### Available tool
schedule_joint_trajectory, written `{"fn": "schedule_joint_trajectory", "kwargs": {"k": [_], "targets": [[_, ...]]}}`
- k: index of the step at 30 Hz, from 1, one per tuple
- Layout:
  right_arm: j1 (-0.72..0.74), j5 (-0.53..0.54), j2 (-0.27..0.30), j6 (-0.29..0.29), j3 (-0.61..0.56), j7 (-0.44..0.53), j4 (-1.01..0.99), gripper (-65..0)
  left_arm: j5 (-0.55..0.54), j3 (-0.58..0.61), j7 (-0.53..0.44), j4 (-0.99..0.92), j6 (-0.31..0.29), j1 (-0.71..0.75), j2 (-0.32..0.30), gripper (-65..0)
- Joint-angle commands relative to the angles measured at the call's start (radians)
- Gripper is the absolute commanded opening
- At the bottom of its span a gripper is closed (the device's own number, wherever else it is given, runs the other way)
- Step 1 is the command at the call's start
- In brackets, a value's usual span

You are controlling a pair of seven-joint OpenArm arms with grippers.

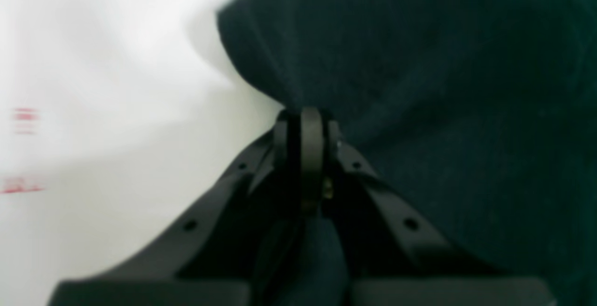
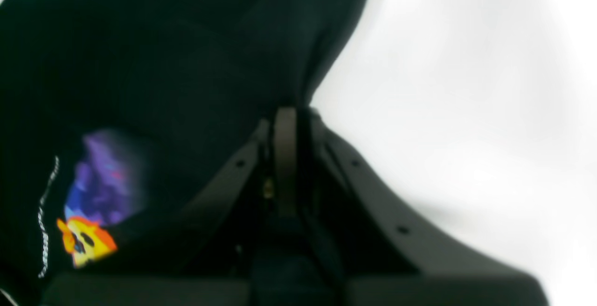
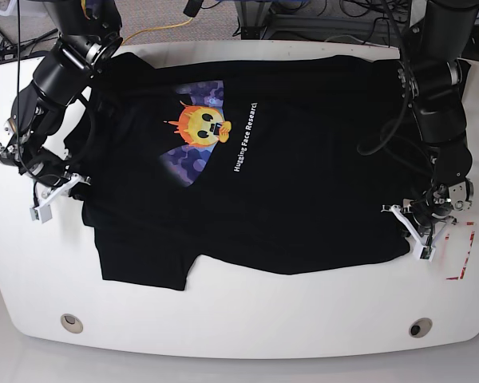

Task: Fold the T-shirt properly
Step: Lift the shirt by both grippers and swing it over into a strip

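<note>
1. The white table [image 3: 247, 331] with rounded corners carries everything; two round grommets sit along its near edge, and red marks [image 3: 463, 259] show on its surface at the near right.
2. The T-shirt [image 3: 303, 183] lies spread across most of the table, black, turned sideways so its printed line of white text runs from near to far; one sleeve [image 3: 148, 263] juts toward the near left; its surface is mostly flat with soft wrinkles.
3. The two arms flank the shirt in the base view; the right arm [image 3: 52, 88] stands at the left of the scene, the left arm [image 3: 439, 104] at the right, both dark and jointed.
4. The print [image 3: 198, 132] sits left of the shirt's middle toward the far side: an orange-yellow smiling face on a purple-blue patch, with the text just right of it; the right wrist view catches part of it, blurred.
5. The left end effector [image 1: 305, 117] is at the shirt's near right corner; its jaws are pressed together, pinching the black cloth, which rises from the tips in a gathered fold.
6. The right end effector [image 2: 287, 112] is at the shirt's left edge, jaws likewise pressed together on an edge of the T-shirt, with white table to one side.
</note>
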Motion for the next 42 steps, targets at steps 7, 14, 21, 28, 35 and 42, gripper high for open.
{"fn": "schedule_joint_trajectory", "kwargs": {"k": [7, 14, 21, 28, 35, 42], "targets": [[0.076, 0.022, 0.058, 0.006, -0.106, 0.016, 0.022, -65.0, -0.013, -0.003, 0.09, 0.351, -0.001, 0.05, 0.017, -65.0], [0.202, 0.014, 0.109, 0.006, -0.176, 0.03, 0.018, -65.0, -0.013, -0.006, 0.162, 0.532, 0.001, 0.063, 0.017, -65.0], [0.354, 0.019, 0.161, 0.006, -0.295, 0.027, 0.018, -65.0, -0.013, -0.01, 0.219, 0.701, 0.001, 0.054, 0.017, -65.0], [0.546, 0.022, 0.212, 0.006, -0.416, 0.025, 0.018, -65.0, -0.013, -0.092, 0.317, 0.821, 0.001, -0.058, 0.017, -65.0], [0.776, 0.012, 0.227, 0.006, -0.515, -0.027, 0.016, -65.0, -0.013, -0.136, 0.414, 0.855, -0.001, -0.247, 0.01, -65.0], [0.975, 0.022, 0.242, 0.006, -0.588, -0.069, 0.016, -65.0, -0.013, -0.131, 0.467, 0.89, -0.001, -0.437, -0.033, -65.0]]}}
